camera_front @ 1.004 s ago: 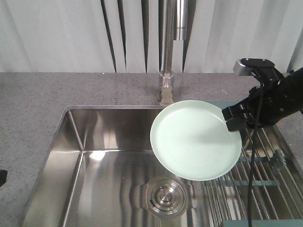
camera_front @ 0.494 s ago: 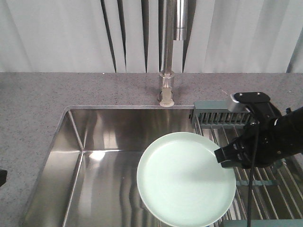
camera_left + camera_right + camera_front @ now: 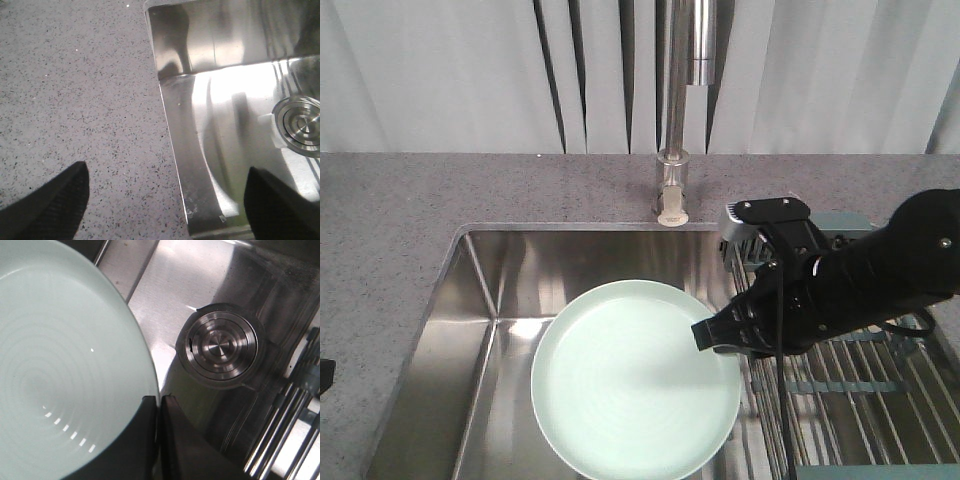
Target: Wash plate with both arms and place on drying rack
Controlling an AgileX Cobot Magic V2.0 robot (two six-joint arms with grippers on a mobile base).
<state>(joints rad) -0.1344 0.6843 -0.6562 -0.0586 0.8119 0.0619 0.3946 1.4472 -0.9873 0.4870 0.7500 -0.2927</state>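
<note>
Nearest the front camera, the plate (image 3: 635,380) hangs face-up and roughly level over the sink (image 3: 480,290). A second ago it was high and to the right, close to the faucet and partly over the rack. Since then it has come down and travelled left in two clear steps, and now covers the drain in the front view.

The right claw (image 3: 713,335) is clamped on the plate's right rim. The wrist view shows its two fingers (image 3: 145,440) pinched on the edge, with the drain (image 3: 220,345) bare below and beside them (so the plate is held above the basin floor, not resting on it).

The left claw (image 3: 165,200) hovers over the desk (image 3: 75,100) at the sink's left wall, fingers wide apart and holding nothing.

Further back, the drying rack (image 3: 860,400) lies to the right of the basin with the right arm reaching across it. The faucet (image 3: 672,150) stands behind, and no water can be seen running from it.

I judge this to be the carry into the basin for washing. The two-armed wash has not begun, and racking comes after it.
</note>
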